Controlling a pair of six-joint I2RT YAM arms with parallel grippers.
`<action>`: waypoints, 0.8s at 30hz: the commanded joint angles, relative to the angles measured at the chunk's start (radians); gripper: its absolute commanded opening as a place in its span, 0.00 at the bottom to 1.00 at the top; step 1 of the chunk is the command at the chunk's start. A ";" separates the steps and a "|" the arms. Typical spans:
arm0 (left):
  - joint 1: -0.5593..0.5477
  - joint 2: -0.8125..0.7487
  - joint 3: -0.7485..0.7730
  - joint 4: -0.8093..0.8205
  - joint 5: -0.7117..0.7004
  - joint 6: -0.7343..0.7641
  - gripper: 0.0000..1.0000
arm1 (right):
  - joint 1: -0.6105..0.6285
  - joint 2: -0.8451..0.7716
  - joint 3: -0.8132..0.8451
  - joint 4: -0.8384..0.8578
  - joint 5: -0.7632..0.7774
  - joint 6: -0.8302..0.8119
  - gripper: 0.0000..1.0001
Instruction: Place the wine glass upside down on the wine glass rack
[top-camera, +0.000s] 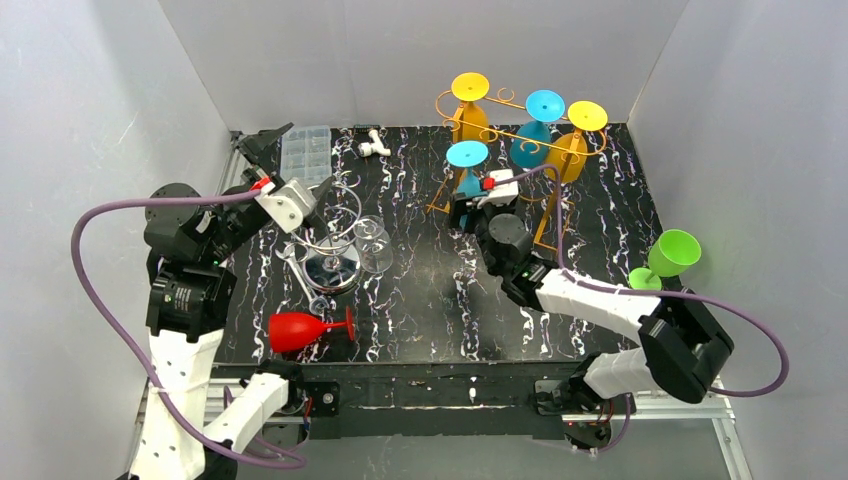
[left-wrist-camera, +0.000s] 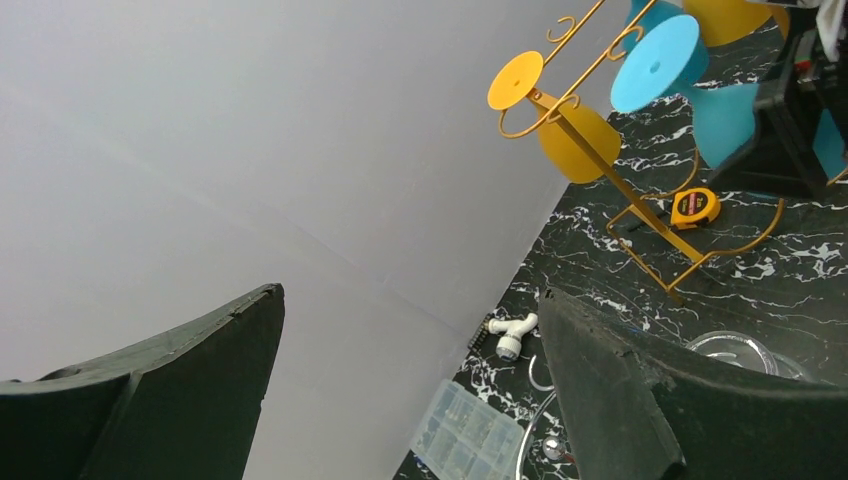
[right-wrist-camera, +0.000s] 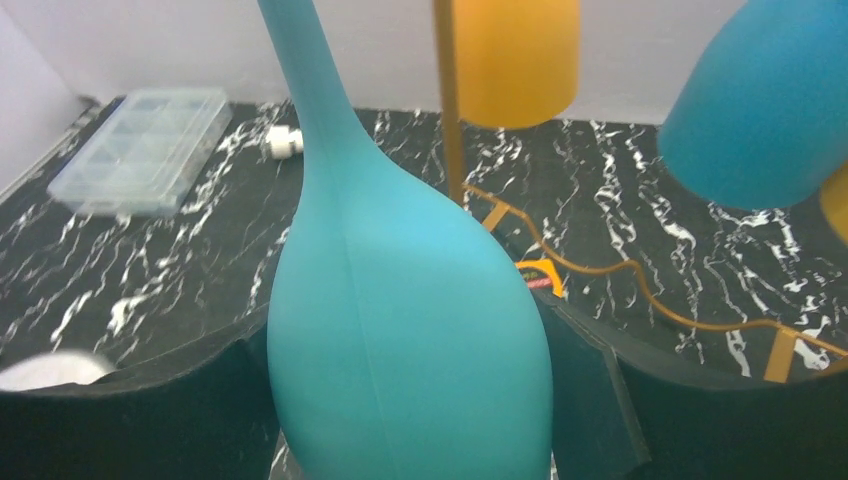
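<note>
1. Right gripper (right-wrist-camera: 405, 330): fingers (right-wrist-camera: 140, 400) clamped on the bowl of the teal wine glass (right-wrist-camera: 400, 230), one on each side.
2. Teal wine glass: inverted, with the stem up and the foot on top. It is held at the front-left corner of the wine glass rack (top-camera: 546, 220). Whether the foot sits on a rack arm cannot be told.
3. Left gripper (left-wrist-camera: 410, 292): fingers spread wide with nothing between them. It is raised above the table (top-camera: 430, 300), well to the left of the rack.
4. On the rack, all inverted: a yellow glass (top-camera: 470, 100) at the rear left, a blue glass (top-camera: 543, 120) in the middle and a second yellow glass (top-camera: 585, 125) at the right.
5. Tape measure (left-wrist-camera: 695, 207): yellow, lying on the table inside the rack's wire base.
6. Clear glasses (top-camera: 372, 240): left of the rack, between it and the left gripper.
7. Compartment box (top-camera: 305, 148) and white pipe fitting (top-camera: 375, 146): left of the rack, toward the rear; the fitting is the closer of the two to the rack.
8. Red glass (top-camera: 300, 330): on its side, well to the front-left of the rack.
9. Green glass (top-camera: 672, 255): front-right of the rack, apart from it.
</note>
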 joint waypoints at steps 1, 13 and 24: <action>0.002 -0.008 -0.016 0.011 -0.013 0.022 0.98 | -0.047 0.022 0.087 0.180 0.019 0.004 0.71; 0.002 -0.004 -0.034 0.012 -0.012 0.048 0.98 | -0.057 0.182 0.187 0.254 -0.082 0.033 0.70; 0.002 -0.016 -0.039 -0.001 -0.012 0.076 0.98 | -0.057 0.292 0.273 0.307 -0.101 0.112 0.70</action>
